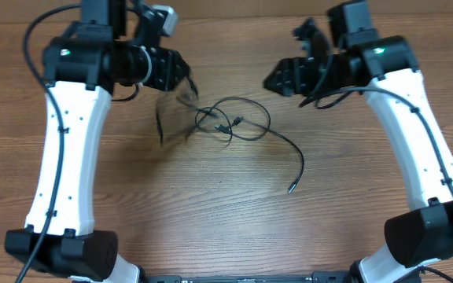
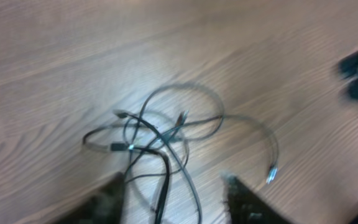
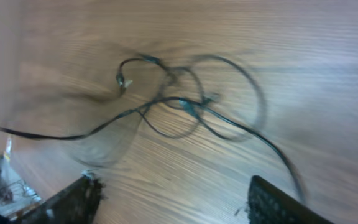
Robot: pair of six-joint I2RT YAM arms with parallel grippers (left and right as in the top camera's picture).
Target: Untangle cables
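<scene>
Thin black cables point(image 1: 230, 122) lie in a loose tangle of loops on the wooden table, just behind its middle. One long strand runs out to the right and ends in a small plug point(image 1: 292, 189). My left gripper point(image 1: 181, 77) hovers at the tangle's left rear. In the left wrist view the tangle point(image 2: 160, 134) is blurred, and my left gripper point(image 2: 174, 186) is open with a few strands running between its fingers. My right gripper point(image 1: 289, 77) hovers at the tangle's right rear. In the right wrist view it point(image 3: 173, 183) is open and empty, with the cables point(image 3: 185, 106) ahead of it.
The wooden table point(image 1: 211, 220) carries both white arms, with the left base point(image 1: 61, 248) and right base point(image 1: 427, 236) at the front corners. Thick black robot wires run along each arm. Both wrist views are motion-blurred.
</scene>
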